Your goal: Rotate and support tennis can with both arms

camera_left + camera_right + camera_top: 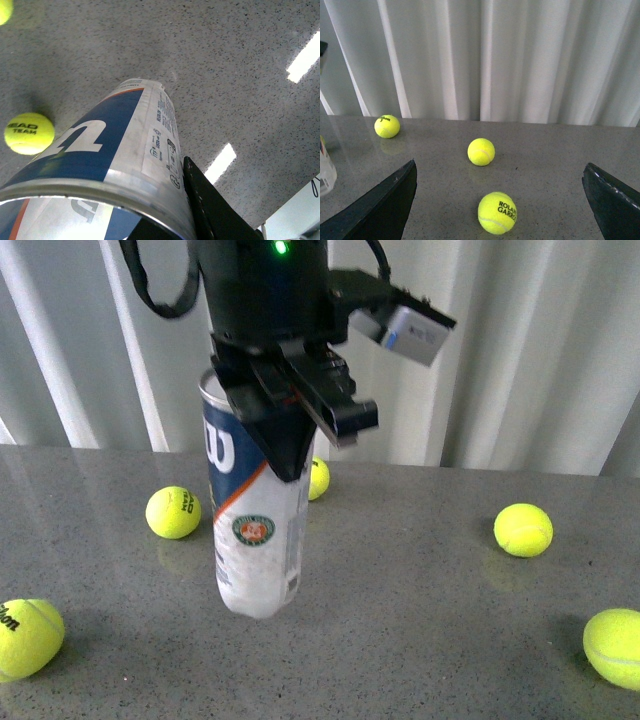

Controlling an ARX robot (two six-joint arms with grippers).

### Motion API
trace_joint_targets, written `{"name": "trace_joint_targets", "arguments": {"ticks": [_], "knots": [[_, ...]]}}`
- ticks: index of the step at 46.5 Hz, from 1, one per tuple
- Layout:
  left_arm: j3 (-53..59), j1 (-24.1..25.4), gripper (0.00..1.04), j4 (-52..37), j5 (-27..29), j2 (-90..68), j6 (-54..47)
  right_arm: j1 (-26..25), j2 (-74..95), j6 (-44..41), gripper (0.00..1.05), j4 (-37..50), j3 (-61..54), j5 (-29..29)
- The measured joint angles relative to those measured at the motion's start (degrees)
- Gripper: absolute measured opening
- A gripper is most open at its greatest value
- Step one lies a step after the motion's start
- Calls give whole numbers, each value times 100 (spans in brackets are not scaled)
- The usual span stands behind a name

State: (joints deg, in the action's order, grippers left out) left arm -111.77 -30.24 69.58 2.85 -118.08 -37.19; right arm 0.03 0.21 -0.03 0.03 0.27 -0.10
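My left gripper clamps the tennis can only near its top, the tilted body hanging below, while my right gripper gapes empty well apart, so I judge the unsupported can could pivot or slip.

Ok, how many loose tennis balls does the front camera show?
5 balls: one left of the can, one peeking from behind it, one mid-right, one at the near right, one at the near left. Others may be hidden.

Three tennis balls beyond spread gripper
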Motion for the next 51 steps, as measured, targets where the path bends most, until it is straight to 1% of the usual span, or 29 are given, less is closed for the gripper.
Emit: {"name": "trace_joint_targets", "arguments": {"ticks": [5,12,15,23,35,40,44,47,48,51], "knots": [[61,-94,4,-74,-50,-144,39,0,0,2,98,0,0,-2],[66,-157,4,-203,-289,-291,195,0,0,2,98,0,0,0],[90,-166,4,-306,-363,-323,256,0,0,0,98,0,0,0],[221,-164,4,-509,-780,-411,446,0,0,0,98,0,0,0],[560,-142,4,-911,-1012,-404,662,0,0,2,98,0,0,0],[555,-138,24,-925,-1172,-459,826,0,0,0,98,0,0,0],[439,-168,42,-903,-1469,-485,1113,0,0,0,98,0,0,0],[282,-184,52,-876,-1609,-466,1274,0,0,0,98,0,0,0],[262,-188,54,-872,-1609,-455,1303,0,0,2,98,0,0,-2],[199,-201,65,-850,-1606,-352,1447,0,0,0,98,0,0,0]]}}
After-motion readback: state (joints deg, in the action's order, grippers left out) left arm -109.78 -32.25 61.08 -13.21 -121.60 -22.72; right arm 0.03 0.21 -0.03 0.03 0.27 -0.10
